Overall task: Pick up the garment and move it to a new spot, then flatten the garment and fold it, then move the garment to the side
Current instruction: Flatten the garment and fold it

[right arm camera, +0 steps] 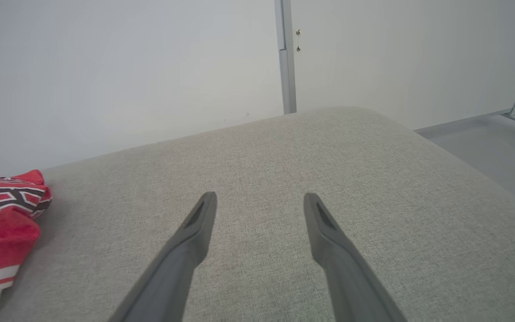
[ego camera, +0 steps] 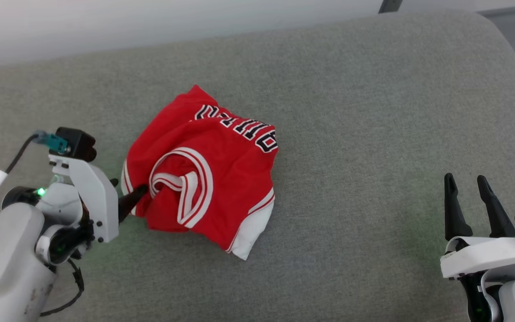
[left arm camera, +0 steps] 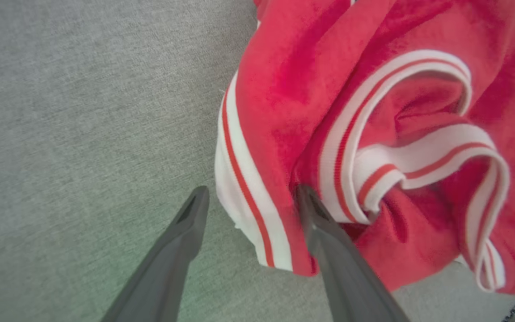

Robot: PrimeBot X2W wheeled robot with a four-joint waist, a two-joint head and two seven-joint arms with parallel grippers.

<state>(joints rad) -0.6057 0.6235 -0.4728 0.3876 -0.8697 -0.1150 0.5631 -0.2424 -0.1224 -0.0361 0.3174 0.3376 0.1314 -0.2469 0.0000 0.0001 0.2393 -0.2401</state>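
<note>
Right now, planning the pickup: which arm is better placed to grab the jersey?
Left: the left end effector, open, straddles the garment's striped edge, one finger against cloth. The right end effector is open, apart over bare grey cushion.

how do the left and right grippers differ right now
The left gripper straddles the garment's striped edge, one finger against the cloth; the right gripper hovers over bare cushion, away from it. The left points sideways across the head view; the right points up it. Both are open.

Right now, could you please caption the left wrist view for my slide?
Open left gripper straddles the striped edge of the crumpled shirt.
</note>
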